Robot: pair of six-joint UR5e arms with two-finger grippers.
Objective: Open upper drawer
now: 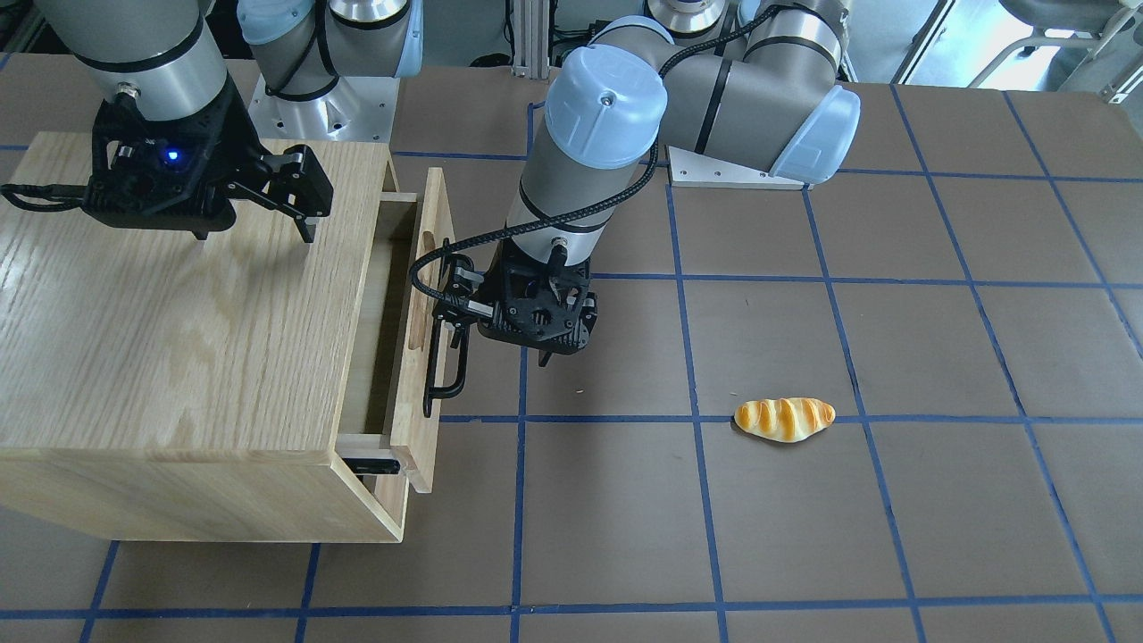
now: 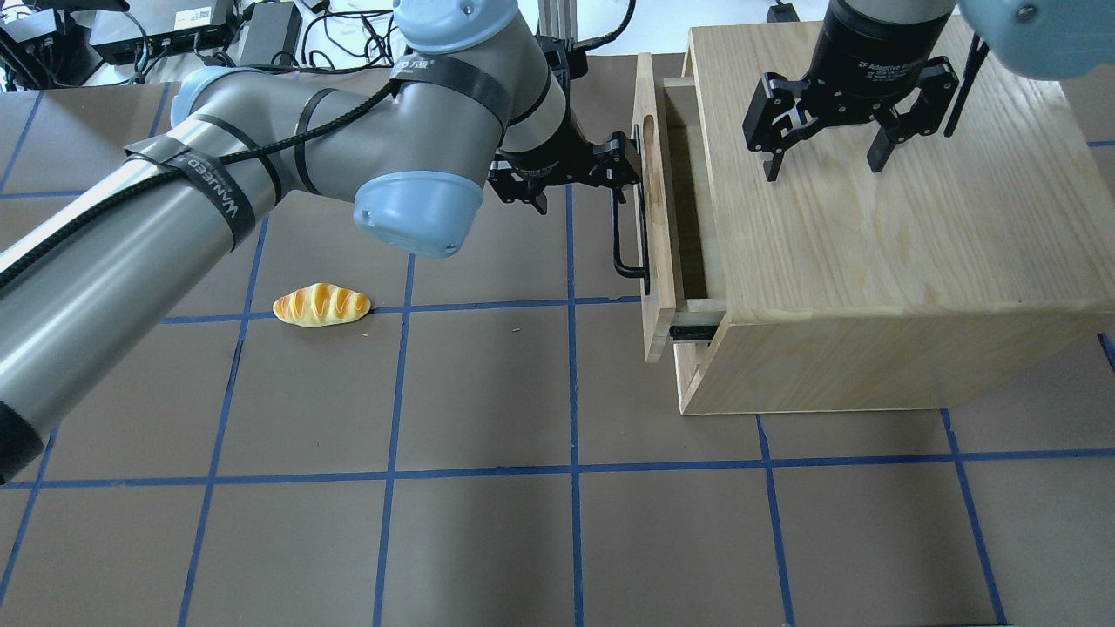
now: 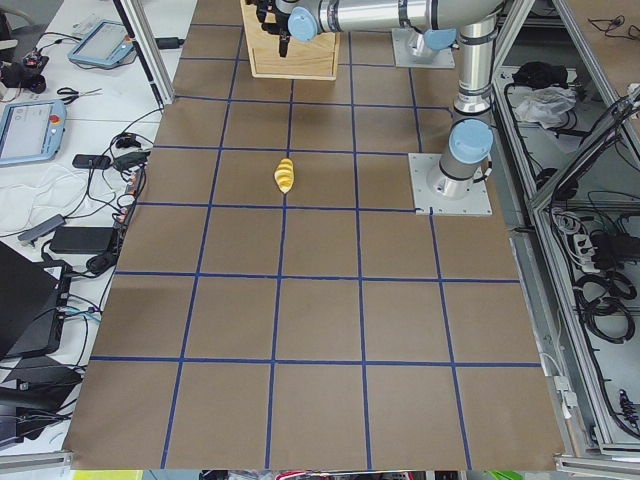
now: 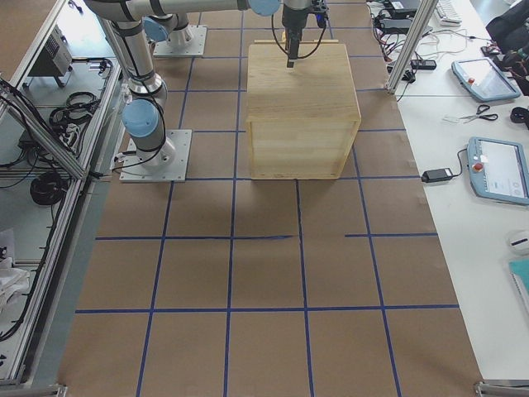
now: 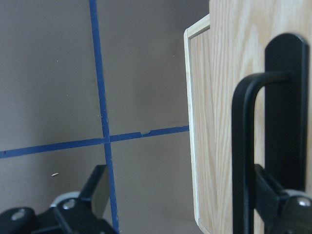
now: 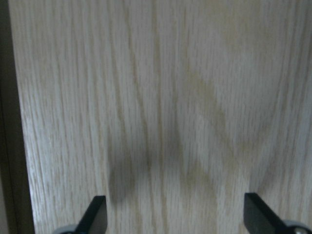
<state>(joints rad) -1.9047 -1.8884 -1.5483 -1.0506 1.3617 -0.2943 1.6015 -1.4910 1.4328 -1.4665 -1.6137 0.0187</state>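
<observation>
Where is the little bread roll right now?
In the overhead view, the bread roll lies on the left side of the table, right on a blue tape line, far left of the upper drawer.

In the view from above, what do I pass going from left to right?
Golden striped bread roll, long black metal bar handle, light oak upper drawer front, big oak cabinet.
</observation>
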